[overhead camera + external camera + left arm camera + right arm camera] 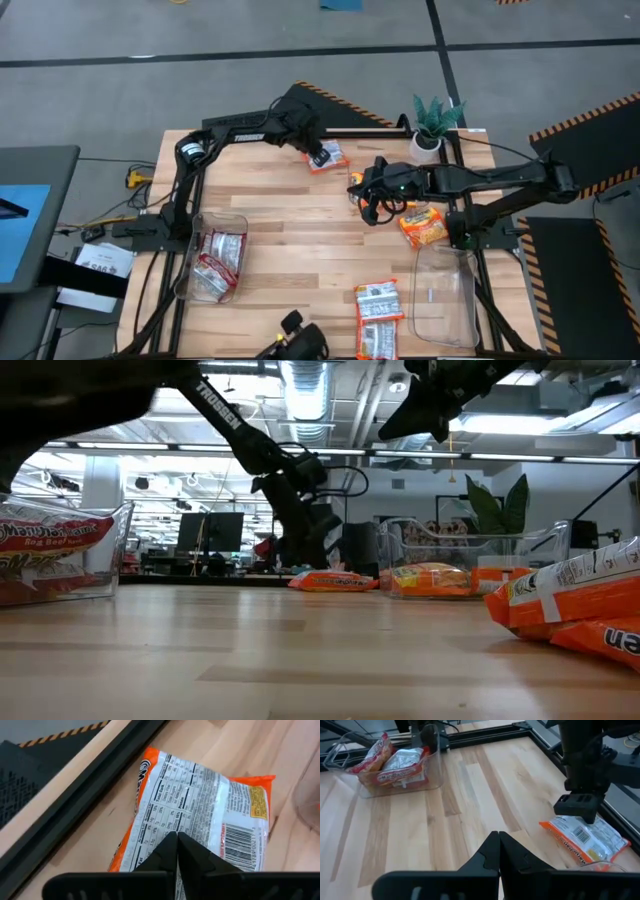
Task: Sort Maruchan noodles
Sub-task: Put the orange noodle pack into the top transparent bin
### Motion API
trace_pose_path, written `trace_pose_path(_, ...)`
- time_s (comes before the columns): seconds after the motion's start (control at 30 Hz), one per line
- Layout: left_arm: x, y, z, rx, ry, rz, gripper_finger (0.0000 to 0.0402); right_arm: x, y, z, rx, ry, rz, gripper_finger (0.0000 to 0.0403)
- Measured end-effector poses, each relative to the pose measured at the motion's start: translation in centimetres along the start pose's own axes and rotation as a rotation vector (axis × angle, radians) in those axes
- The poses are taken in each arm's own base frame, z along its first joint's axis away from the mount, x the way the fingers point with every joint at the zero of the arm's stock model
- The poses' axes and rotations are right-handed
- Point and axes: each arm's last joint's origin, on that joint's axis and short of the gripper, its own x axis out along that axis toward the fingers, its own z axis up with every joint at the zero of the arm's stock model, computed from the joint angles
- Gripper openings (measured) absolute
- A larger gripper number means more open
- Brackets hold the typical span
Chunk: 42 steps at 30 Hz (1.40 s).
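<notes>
Left end effector [322, 157], clenched shut, holds the flat orange plastic noodle packet [200, 810]; light, crinkly, slippery, so pinch an edge.

The left arm reaches from its base at the table's left edge across to the far side, its forearm running level before the wrist bends down. The left gripper [321, 157] sits low at the table surface there, pointing down, its two dark fingers [170, 851] pressed together tip to tip. The right arm stretches from its base at the right edge toward the table's middle, forearm roughly level. The right gripper [372, 205] hangs raised above the surface, its fingers [492, 851] also closed against each other.
</notes>
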Motion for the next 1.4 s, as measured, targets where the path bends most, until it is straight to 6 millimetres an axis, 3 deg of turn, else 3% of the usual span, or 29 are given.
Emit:
trace_pose_path(0.2,-0.5,-1.6,-2.2,0.048,0.225,-0.046,0.0000,0.0,0.1,0.0,-0.003,0.002,0.005,0.0016)
trace_pose_path(0.4,-1.3,-6.6,-4.1,0.184,0.348,-0.006,0.0000,0.0,0.1,0.0,-0.003,0.003,0.004,0.0016)
trace_pose_path(0.57,-3.5,-11.2,-5.0,0.282,0.374,-0.051,0.0000,0.0,0.1,-0.1,-0.004,0.010,0.003,0.0016)
trace_pose_path(0.8,-6.0,-17.0,-8.0,0.374,0.459,-0.104,0.0000,0.0,0.1,-0.3,-0.006,0.028,0.001,0.0016)
trace_pose_path(1.03,-5.6,-22.7,-12.2,0.433,0.315,-0.263,0.0000,-0.1,0.4,-0.3,-0.011,0.029,0.015,0.0016)
trace_pose_path(1.27,-6.2,-26.8,-12.1,0.479,0.109,-0.497,0.0000,-0.2,0.8,-0.3,-0.020,0.023,0.030,0.0016)
trace_pose_path(1.4,-8.7,-27.0,-11.1,0.546,0.033,-0.457,0.0000,-0.2,0.8,-0.2,-0.017,0.009,0.033,0.0016)
